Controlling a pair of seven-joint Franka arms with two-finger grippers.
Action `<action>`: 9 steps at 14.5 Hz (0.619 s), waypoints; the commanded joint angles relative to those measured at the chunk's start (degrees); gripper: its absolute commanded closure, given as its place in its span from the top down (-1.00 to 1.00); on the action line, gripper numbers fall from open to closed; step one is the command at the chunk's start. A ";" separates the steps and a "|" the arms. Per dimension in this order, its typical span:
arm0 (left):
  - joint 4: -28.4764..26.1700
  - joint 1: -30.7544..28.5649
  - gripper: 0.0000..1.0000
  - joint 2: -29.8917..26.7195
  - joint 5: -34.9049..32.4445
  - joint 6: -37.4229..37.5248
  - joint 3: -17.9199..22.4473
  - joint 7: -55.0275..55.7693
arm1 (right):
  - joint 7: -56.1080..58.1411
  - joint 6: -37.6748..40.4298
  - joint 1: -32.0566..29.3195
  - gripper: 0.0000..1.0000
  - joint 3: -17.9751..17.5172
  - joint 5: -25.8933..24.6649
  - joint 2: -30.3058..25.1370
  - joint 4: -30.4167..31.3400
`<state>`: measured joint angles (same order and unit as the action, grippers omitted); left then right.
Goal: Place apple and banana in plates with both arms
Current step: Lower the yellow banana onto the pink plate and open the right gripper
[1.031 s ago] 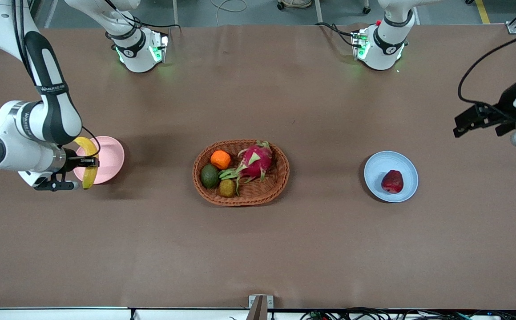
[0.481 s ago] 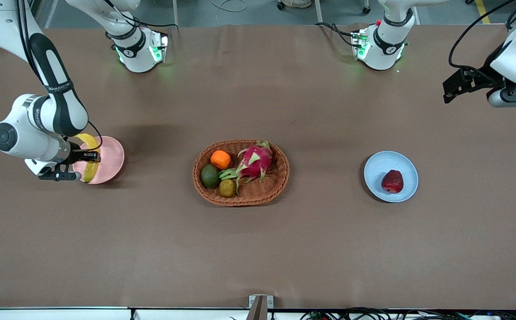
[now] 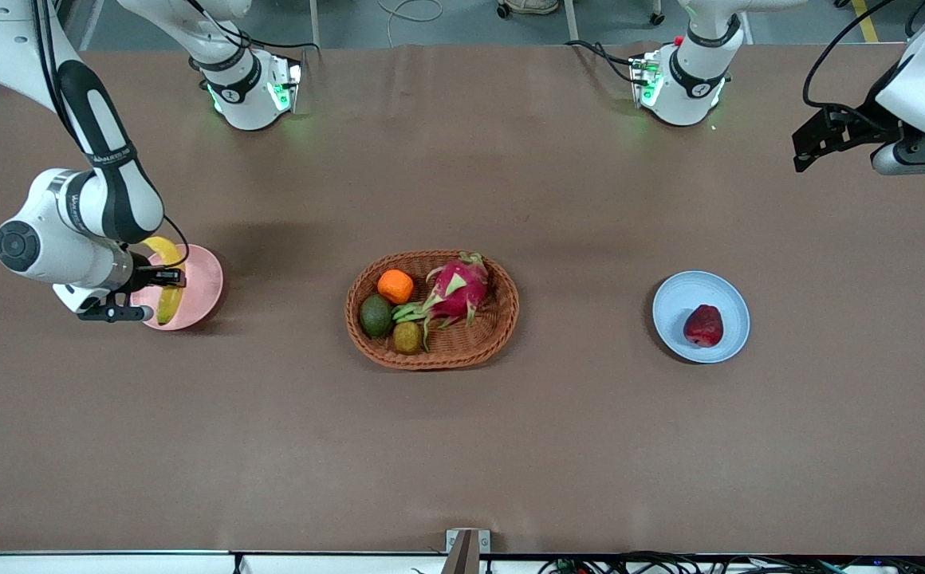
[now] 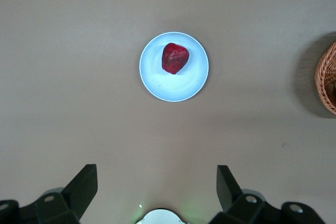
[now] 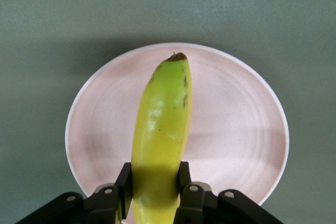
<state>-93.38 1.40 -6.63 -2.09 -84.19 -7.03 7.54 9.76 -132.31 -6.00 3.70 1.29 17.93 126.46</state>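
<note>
Brown surface (image 3: 462, 446); wicker basket (image 3: 432, 309) at centre as landmark. Toward the right arm's end: right gripper (image 3: 161, 279), jaws clamped on banana (image 3: 166, 281), over pink plate (image 3: 198, 281). Toward the left arm's end: apple (image 3: 703, 325) on blue plate (image 3: 684, 296). Left gripper (image 4: 157, 182) waits aloft, jaws apart. Grey floor past the surface's edge.

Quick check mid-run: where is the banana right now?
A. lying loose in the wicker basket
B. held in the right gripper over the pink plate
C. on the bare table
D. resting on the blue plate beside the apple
B: the right gripper is clamped on the banana, poised over the pink plate.
</note>
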 commanded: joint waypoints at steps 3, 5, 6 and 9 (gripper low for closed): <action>-0.40 0.18 1.00 -0.31 0.33 -0.36 0.35 -1.30 | -0.17 0.46 -0.50 1.00 -0.89 0.21 -0.96 0.28; 0.47 0.18 1.00 0.56 0.33 -0.36 0.35 -1.30 | -0.44 6.41 -0.50 1.00 -1.06 0.73 -3.24 -3.22; 0.48 0.27 1.00 0.66 0.33 -0.36 0.35 -1.30 | -0.70 10.80 -0.41 1.00 -1.06 1.08 -4.21 -7.24; 0.57 0.27 1.00 1.18 0.42 -0.45 0.35 -1.12 | -0.79 27.58 -0.76 1.00 -0.89 1.17 -4.57 -24.54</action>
<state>-93.44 1.43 -6.00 -2.09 -84.26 -7.03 7.49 9.49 -114.59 -6.00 3.25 1.65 14.38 112.10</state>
